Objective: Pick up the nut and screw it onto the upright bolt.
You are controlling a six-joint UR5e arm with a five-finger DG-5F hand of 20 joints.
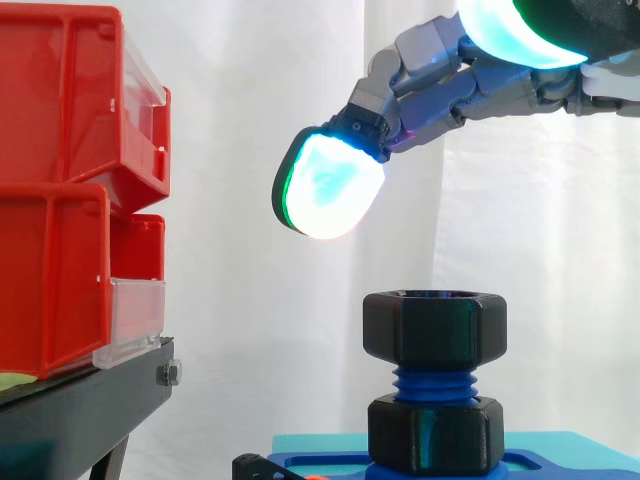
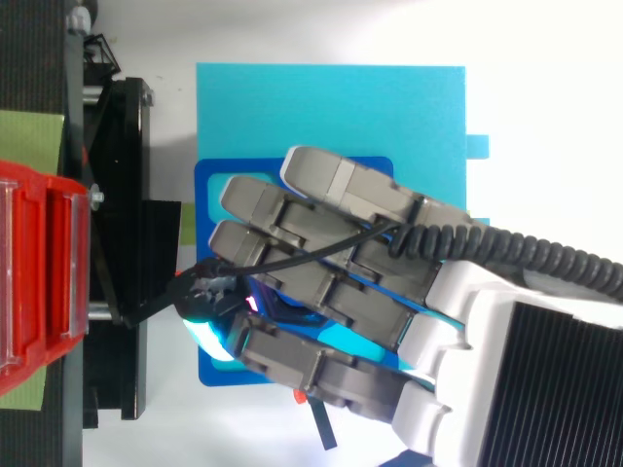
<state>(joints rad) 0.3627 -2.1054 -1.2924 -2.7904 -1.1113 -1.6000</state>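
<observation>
Side view: robot hand outstretched, empty

The hand is made of grey, blocky pieces with rounded corners, joined in rows like little bricks. Its pads are thick and round like a big bean, glowing white and light blue with a green edge and a black back. The wrist is a smooth white box with a black panel full of thin lines.

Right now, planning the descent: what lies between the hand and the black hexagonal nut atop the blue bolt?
Nothing: the side view shows bare space between hand and black hexagonal nut.
</observation>
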